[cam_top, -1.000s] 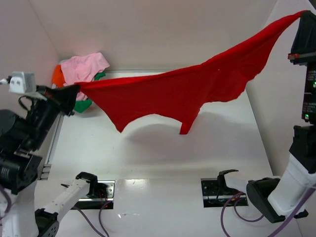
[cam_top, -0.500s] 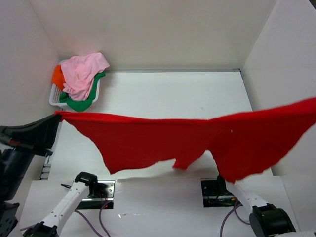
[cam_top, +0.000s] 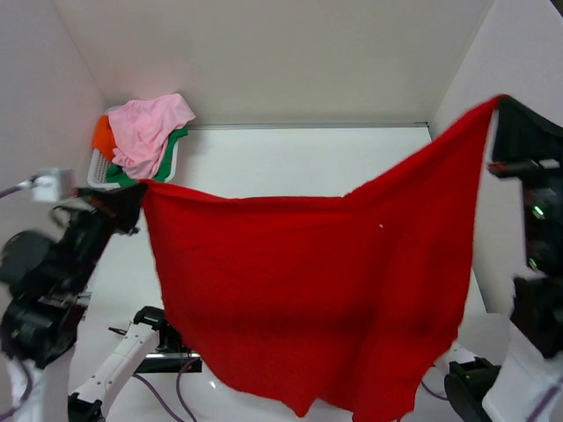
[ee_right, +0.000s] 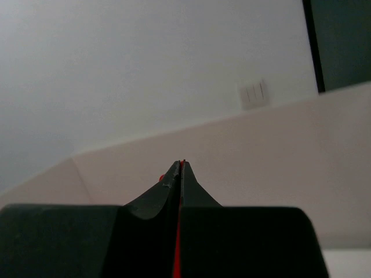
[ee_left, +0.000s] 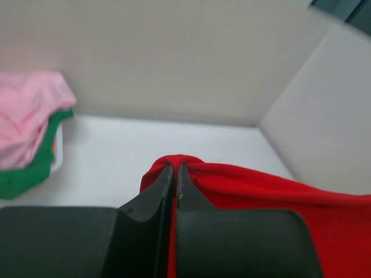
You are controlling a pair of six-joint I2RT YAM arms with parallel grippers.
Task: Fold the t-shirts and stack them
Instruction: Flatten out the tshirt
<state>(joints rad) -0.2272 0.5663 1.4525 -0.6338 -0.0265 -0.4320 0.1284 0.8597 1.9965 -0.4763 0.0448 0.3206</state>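
white table (cam_top: 290,167), white walls (cam_top: 264,61), left gripper (ee_left: 175,171) and right gripper (ee_right: 179,168) pinching red t-shirt (cam_top: 299,290) aloft

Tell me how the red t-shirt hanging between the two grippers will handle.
Probably very floppy: the red t-shirt sags in a deep curve between the left gripper and right gripper. Likely light, since two thin pinches carry it. It may swing or crumple when lowered, as its bottom edge hangs loose.
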